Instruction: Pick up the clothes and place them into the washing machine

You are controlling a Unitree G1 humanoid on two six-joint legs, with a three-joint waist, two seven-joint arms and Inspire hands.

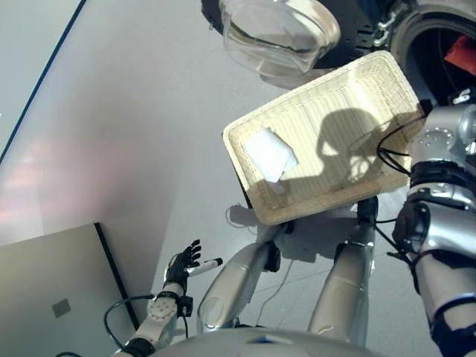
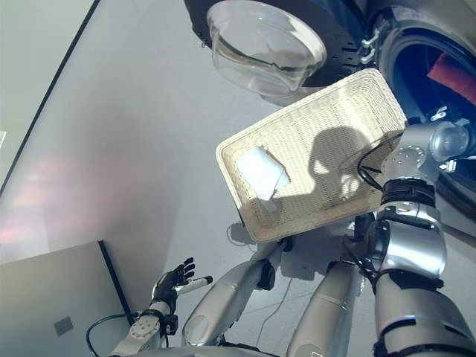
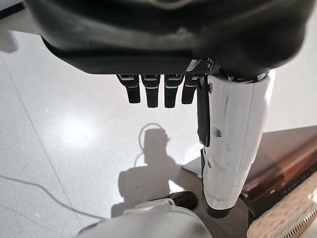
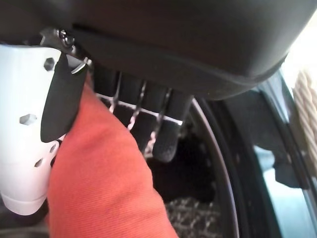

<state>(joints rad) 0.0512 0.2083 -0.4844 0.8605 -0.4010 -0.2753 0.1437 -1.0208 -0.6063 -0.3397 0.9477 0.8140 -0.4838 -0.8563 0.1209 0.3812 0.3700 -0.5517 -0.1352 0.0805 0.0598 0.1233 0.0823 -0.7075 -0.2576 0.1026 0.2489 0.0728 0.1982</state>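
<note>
Orange cloth (image 4: 99, 173) held inside washing machine (image 4: 223, 163).

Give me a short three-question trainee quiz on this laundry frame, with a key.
1. True or false: the right hand holds the orange cloth at the washing machine drum.
2. What lies in the white wicker basket? A) a white cloth B) a shoe C) nothing
3. Fill in: the left hand hangs low over the floor, fingers ____.

Key: 1 true. 2 A, the white cloth lies at its left end. 3 open.
</note>
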